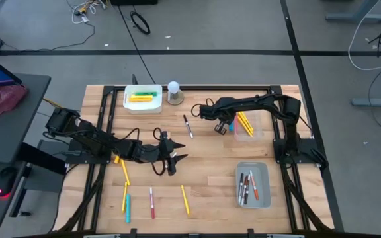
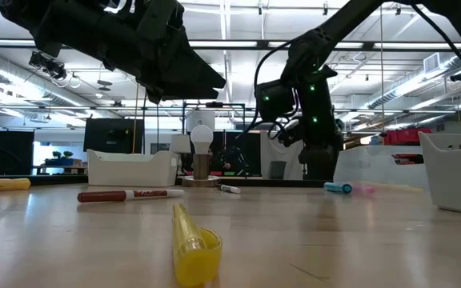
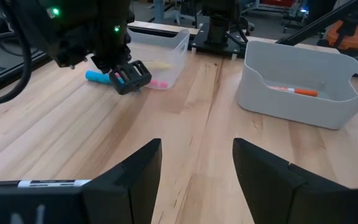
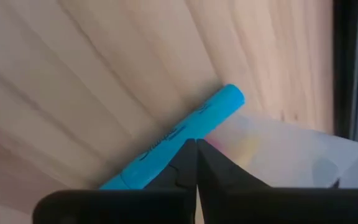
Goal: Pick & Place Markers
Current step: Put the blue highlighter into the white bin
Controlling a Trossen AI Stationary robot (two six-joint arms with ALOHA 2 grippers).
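Wooden table [image 1: 210,192]: white bin [image 1: 143,98] holds yellow markers [image 1: 141,97]; grey bin [image 1: 253,184] red-and-dark markers [image 1: 247,187]; left gripper [image 1: 172,158] half open, right gripper [image 1: 221,126] closed empty.

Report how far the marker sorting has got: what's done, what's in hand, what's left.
Done: yellow markers lie in the white bin, more in the clear bin, red and dark ones in the grey bin. In hand: the right hand is shut beside the blue marker by the clear bin; a grip isn't confirmed. The left hand hangs open mid-table. Left: loose markers near the front edge and a dark-capped one.
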